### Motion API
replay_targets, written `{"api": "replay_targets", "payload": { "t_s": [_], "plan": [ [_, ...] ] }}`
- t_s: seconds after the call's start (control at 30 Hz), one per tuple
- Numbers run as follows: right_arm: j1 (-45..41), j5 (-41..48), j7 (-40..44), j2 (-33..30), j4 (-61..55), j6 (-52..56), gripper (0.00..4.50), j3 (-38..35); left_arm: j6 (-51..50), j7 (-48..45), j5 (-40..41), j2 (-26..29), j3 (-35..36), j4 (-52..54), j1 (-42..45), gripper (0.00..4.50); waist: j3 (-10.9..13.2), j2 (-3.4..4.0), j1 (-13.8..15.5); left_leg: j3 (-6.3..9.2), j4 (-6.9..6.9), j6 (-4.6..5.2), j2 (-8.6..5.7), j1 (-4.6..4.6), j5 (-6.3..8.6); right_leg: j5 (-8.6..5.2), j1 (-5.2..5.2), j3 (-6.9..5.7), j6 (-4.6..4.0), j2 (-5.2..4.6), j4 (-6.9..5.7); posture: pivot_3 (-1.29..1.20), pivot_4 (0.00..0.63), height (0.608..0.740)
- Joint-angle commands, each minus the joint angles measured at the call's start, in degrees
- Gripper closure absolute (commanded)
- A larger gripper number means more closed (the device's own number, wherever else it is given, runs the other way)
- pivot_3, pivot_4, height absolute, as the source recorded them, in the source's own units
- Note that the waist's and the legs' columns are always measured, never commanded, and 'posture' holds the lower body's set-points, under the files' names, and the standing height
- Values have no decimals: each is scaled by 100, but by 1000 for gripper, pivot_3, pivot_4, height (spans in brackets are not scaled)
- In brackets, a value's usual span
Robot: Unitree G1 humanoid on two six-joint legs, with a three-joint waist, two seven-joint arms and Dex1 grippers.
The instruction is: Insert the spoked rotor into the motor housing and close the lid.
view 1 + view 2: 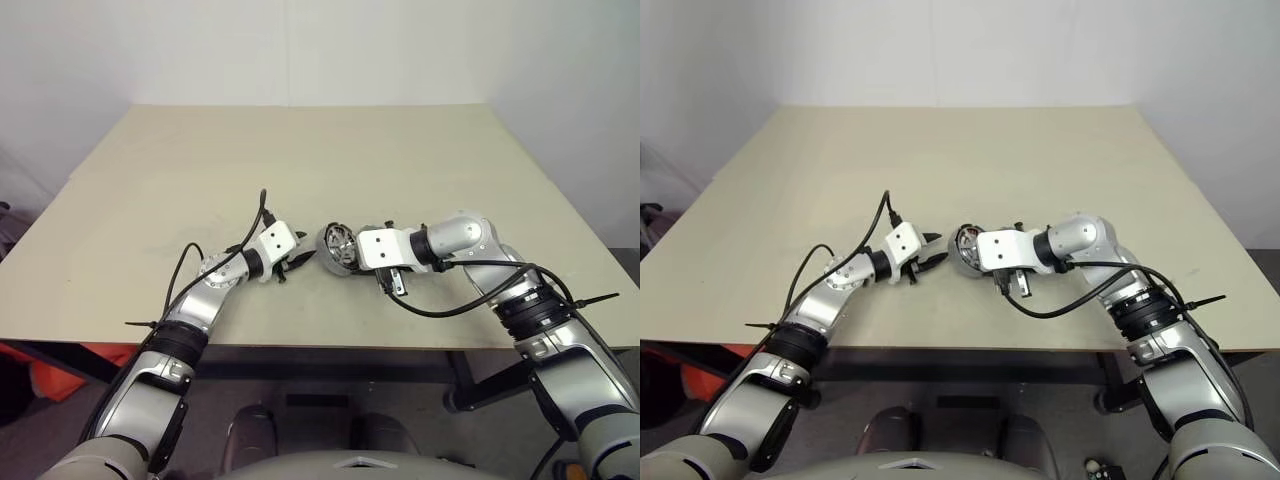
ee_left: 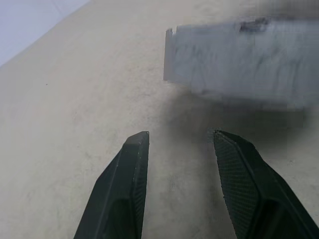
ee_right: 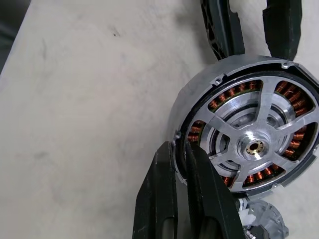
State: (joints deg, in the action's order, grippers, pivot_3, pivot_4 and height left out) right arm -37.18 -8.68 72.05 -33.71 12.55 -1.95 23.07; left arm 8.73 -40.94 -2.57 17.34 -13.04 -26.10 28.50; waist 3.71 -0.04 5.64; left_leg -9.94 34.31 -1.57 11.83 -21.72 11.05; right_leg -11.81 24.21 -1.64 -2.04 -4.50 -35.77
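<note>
One housing (image 3: 249, 139) with one rotor (image 3: 256, 144) seated inside is held tilted above the table (image 1: 300, 160), rim pinched by the closed right gripper (image 3: 180, 164). The left gripper (image 2: 182, 142) faces it, half open and empty.

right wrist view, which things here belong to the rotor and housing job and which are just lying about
Job:
- motor housing, pinched at its rim by the right gripper
- spoked rotor, already sitting inside the housing
- left gripper, open, close to the housing

Just there:
- beige table
</note>
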Motion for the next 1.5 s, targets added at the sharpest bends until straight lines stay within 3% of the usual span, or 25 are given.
{"api": "replay_targets", "payload": {
  "t_s": [0.03,0.57,0.87,1.0,1.5],
  "plan": [
    [-219,-65,-254,174,73,26,4499,-18,3,51,48,35,109,249,36,2362,0,0,-3,0,0,-1,0,0,-1,0,0,0,0,0,-1,0,0,740],
    [-512,-114,-614,730,648,561,4499,-101,-28,78,19,40,97,297,-7,2362,0,0,-17,1,0,-22,2,36,-12,6,-25,4,-8,11,-9,0,0,740],
    [-608,-14,-852,768,649,636,1650,-248,-55,82,2,39,104,305,-18,2362,0,-1,-4,2,-1,-23,1,34,-12,6,-25,5,-8,10,-8,0,0,740],
    [-600,151,-829,723,514,722,124,-363,-55,73,1,39,108,295,-16,2362,0,-1,0,2,-1,-22,1,33,-11,6,-25,5,-8,9,-6,0,0,740],
    [-429,431,-993,712,205,978,30,-501,-16,33,7,281,254,244,-45,2362,0,-1,-9,2,-2,-23,1,34,-12,6,-25,4,-8,11,-6,0,0,740]
  ]
}}
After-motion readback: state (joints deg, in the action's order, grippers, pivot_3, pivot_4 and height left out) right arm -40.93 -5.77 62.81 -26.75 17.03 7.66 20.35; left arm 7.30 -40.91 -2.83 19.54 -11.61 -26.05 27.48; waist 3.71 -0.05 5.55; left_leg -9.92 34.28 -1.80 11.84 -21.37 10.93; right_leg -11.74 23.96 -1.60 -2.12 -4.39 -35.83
